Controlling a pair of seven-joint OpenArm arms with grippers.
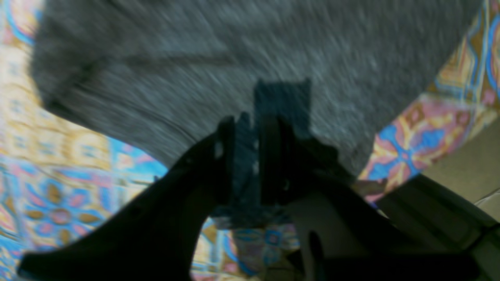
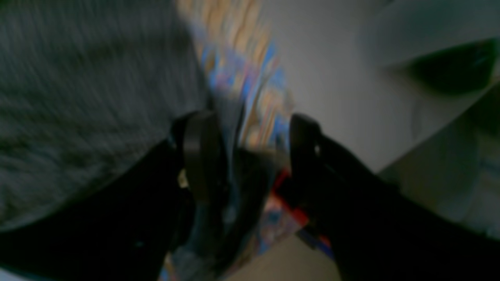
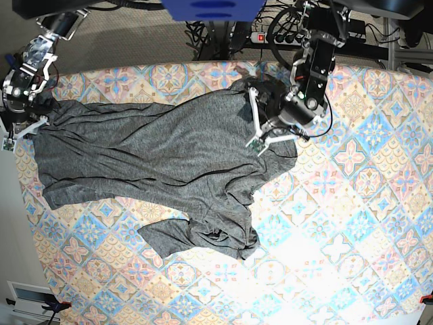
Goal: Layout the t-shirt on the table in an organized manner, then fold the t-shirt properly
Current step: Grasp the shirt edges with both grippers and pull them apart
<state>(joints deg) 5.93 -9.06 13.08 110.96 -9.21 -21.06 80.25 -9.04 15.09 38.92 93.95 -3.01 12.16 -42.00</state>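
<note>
T-shirt (image 3: 155,159): the dark-grey garment lies spread but creased on the table (image 3: 352,223), over its left and middle part in the base view. One sleeve is bunched toward the near edge. The rest stretches from the far-left edge to the middle of the far side.

Table: patterned cloth of blue, pink and cream tiles. Its right third in the base view carries nothing.

Left gripper (image 3: 267,135): in the base view it stands over the far-middle part of the t-shirt, at the fabric near the collar end. In the left wrist view (image 1: 248,136) the two dark fingers stand close together above the grey fabric, so it is not pinching the t-shirt.

Right gripper (image 3: 20,125): in the base view it is at the far-left edge of the table, at the corner of the t-shirt. There it is too small to judge. In the right wrist view (image 2: 250,156) the fingers are spread apart, with tile pattern visible in the gap. Grey fabric lies against the left finger (image 2: 199,156) only.

Sharpness: both wrist views are blurred. The base view is clear.
</note>
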